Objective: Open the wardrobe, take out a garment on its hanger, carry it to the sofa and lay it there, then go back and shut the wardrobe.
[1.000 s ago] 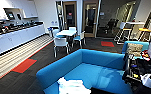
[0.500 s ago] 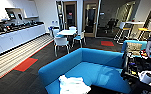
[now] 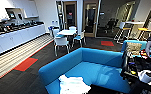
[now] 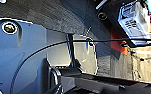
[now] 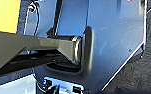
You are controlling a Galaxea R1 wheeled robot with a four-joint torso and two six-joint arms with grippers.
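head / sofa: I see the blue sofa (image 3: 91,66) in front of me, seat facing me.
head / garment: white garment (image 3: 73,85) lies on the seat at the near left end, crumpled; I can't make out a hanger.
head / room: white table (image 3: 67,32) with white chairs (image 3: 61,43) beyond the sofa, kitchen counter (image 3: 18,33) along the left wall, red floor patch (image 3: 26,64) near it.
head / person: a person's hand (image 3: 149,48) at the right edge, above a cluttered cart (image 3: 138,68).
left wrist: dark carpet (image 4: 53,15), a black cable (image 4: 66,43) across the robot's plate; gripper state, I can't tell.
right wrist: robot's plate and bar, carpet at one side; fingers not readable, I can't tell.
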